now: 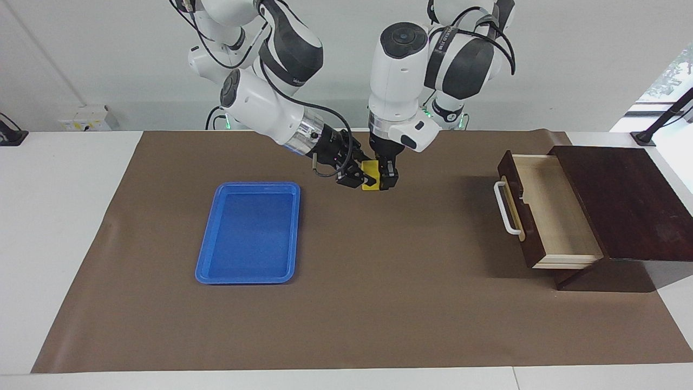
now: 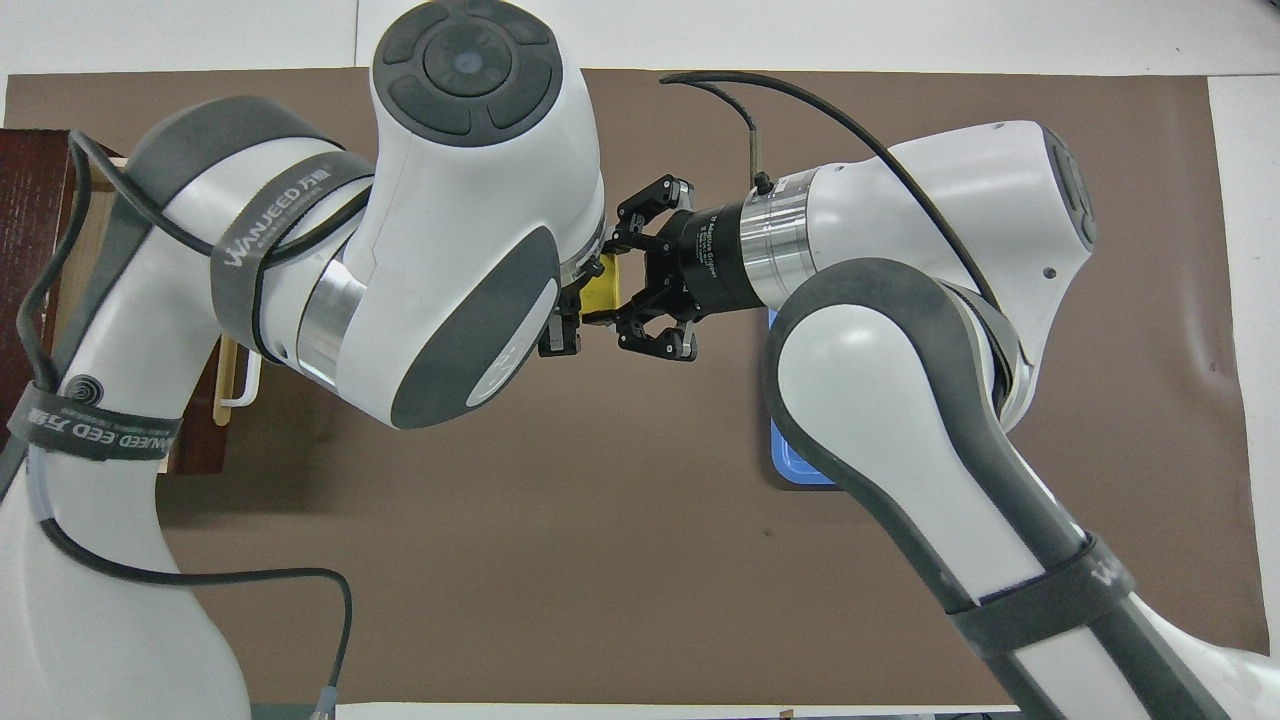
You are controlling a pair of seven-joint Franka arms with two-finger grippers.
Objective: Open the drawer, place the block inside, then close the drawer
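The small yellow block [image 1: 370, 184] [image 2: 600, 293] hangs high above the brown mat, between the two grippers. My right gripper [image 1: 361, 176] [image 2: 622, 292] comes in slantwise from the blue tray's end and is shut on the block. From above, my left gripper [image 1: 380, 176] points straight down and is also shut on it; in the overhead view the left arm hides most of that gripper. The dark wooden drawer [image 1: 552, 211] stands pulled open at the left arm's end, its pale interior bare and its white handle [image 1: 506, 208] [image 2: 237, 378] facing the middle of the table.
A blue plastic tray [image 1: 246, 233] [image 2: 795, 465] lies on the mat toward the right arm's end. The dark box top [image 1: 622, 200] sits over the drawer's rear part. The brown mat [image 1: 379, 303] covers most of the table.
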